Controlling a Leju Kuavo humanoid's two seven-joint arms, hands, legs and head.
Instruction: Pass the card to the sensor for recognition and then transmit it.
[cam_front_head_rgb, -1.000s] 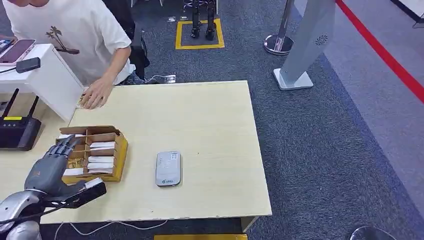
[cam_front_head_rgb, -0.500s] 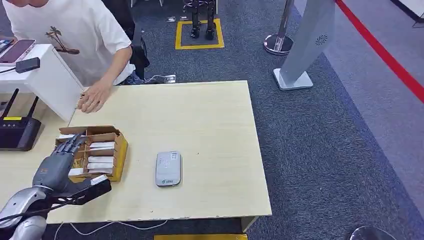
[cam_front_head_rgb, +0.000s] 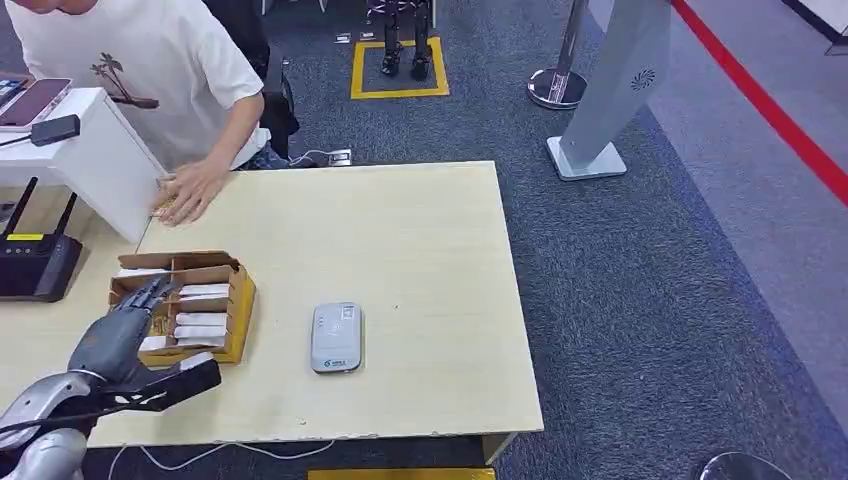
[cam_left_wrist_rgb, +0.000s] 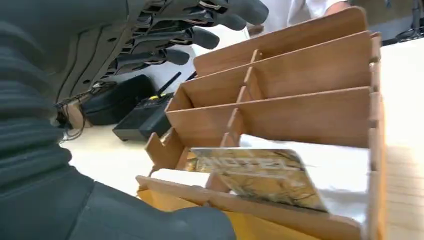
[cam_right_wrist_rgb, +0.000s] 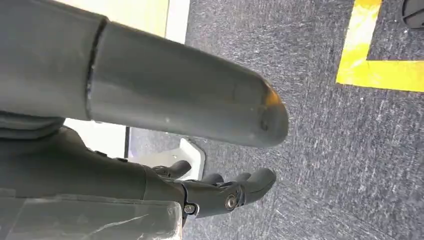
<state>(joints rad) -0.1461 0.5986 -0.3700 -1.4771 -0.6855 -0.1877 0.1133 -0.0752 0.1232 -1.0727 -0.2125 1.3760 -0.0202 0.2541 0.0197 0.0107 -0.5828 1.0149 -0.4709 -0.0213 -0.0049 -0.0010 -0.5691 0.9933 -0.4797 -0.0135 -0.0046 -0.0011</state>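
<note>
Since the cards sit upright in the box (cam_front_head_rgb: 215, 300), the left hand (cam_front_head_rgb: 112, 335) hovers over it, fingers (cam_left_wrist_rgb: 200, 37) spread and empty.

Our silver left arm (cam_front_head_rgb: 35, 398) with thin black cables, dark grey left hand (cam_front_head_rgb: 110, 335) with ribbed cover and thick thumb, our right hand (cam_right_wrist_rgb: 220, 192) glossy dark, small screws showing

Right hand (cam_right_wrist_rgb: 220, 192) hangs over dark grey carpet (cam_right_wrist_rgb: 320, 165), fingers (cam_right_wrist_rgb: 257, 181) loosely extended, nothing held. Yellow floor tape (cam_right_wrist_rgb: 372, 55) forms a corner nearby. A pale plate beside the fingers, the base of a floor stand (cam_right_wrist_rgb: 192, 155).
</note>
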